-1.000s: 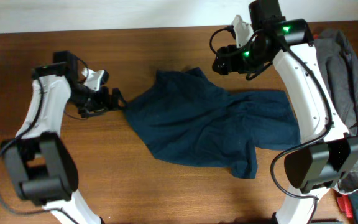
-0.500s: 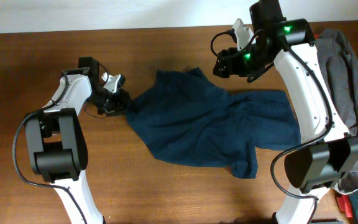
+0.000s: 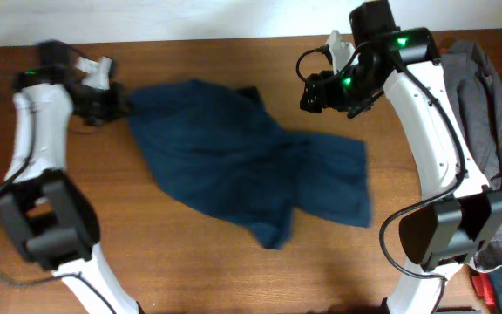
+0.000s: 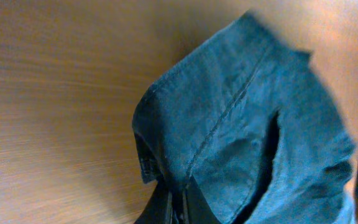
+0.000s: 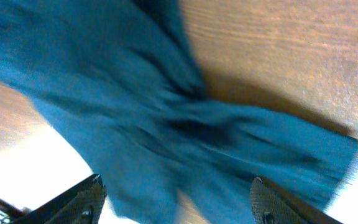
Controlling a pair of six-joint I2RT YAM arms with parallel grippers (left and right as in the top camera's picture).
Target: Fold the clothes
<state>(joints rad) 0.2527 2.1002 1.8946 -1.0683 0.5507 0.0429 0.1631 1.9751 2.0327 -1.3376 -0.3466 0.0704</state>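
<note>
The dark navy shorts [image 3: 234, 157] lie rumpled across the middle of the wooden table [image 3: 190, 270], stretched toward the far left. My left gripper [image 3: 120, 103] is shut on their left edge; in the left wrist view its black fingers [image 4: 182, 205] pinch a hemmed fold of the blue cloth [image 4: 247, 124]. My right gripper [image 3: 310, 92] hovers open at the far right of the shorts, apart from them. The right wrist view shows the blurred shorts [image 5: 166, 112] below the right gripper [image 5: 176, 186], with nothing between its wide-set fingertips [image 5: 92, 193].
A grey garment [image 3: 495, 96] is heaped along the table's right edge, behind the right arm. Something red [image 3: 486, 283] lies at the near right corner. Bare wood shows along the front and left of the table.
The left gripper closed on the shorts' left edge and swung left and back, dragging the whole garment leftward. The right arm has hardly moved.
</note>
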